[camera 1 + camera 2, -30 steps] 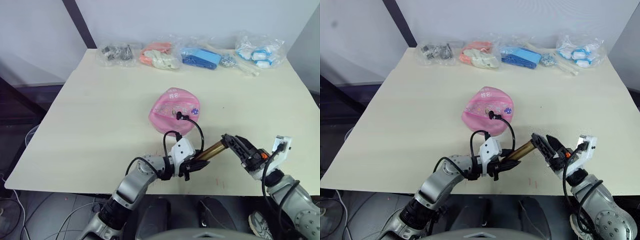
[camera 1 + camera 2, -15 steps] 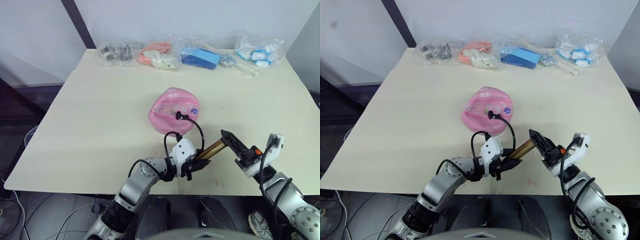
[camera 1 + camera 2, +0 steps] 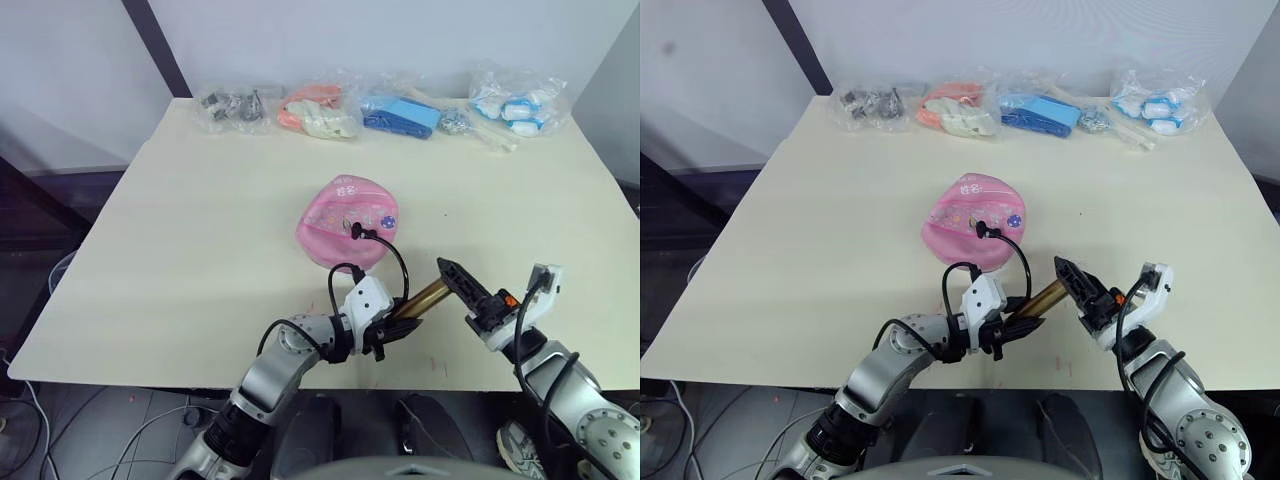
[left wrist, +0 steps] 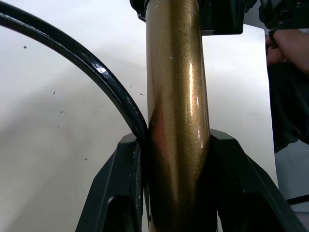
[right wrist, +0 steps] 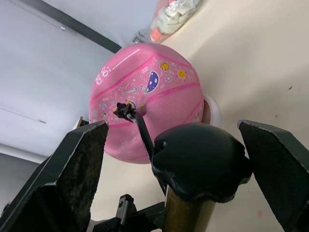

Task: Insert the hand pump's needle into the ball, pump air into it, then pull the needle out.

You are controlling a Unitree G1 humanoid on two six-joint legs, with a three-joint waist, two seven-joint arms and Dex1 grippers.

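Hand pump (image 4: 176, 121): polished bronze-gold metal tube, glossy, with reflections; hose (image 4: 87, 67) smooth glossy black. Pump handle (image 5: 200, 162): matt black. Ball (image 5: 145, 96): pink rubber, finely pebbled, low sheen. Right gripper pads (image 5: 77, 174): rough, grainy black. Table (image 3: 200, 230): pale, matt, smooth.

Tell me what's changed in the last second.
The right gripper has closed in on the pump's black handle end, its jaws open on either side of it and not gripping. The left gripper stays clamped on the gold tube. The ball hasn't moved, hose still plugged into it.
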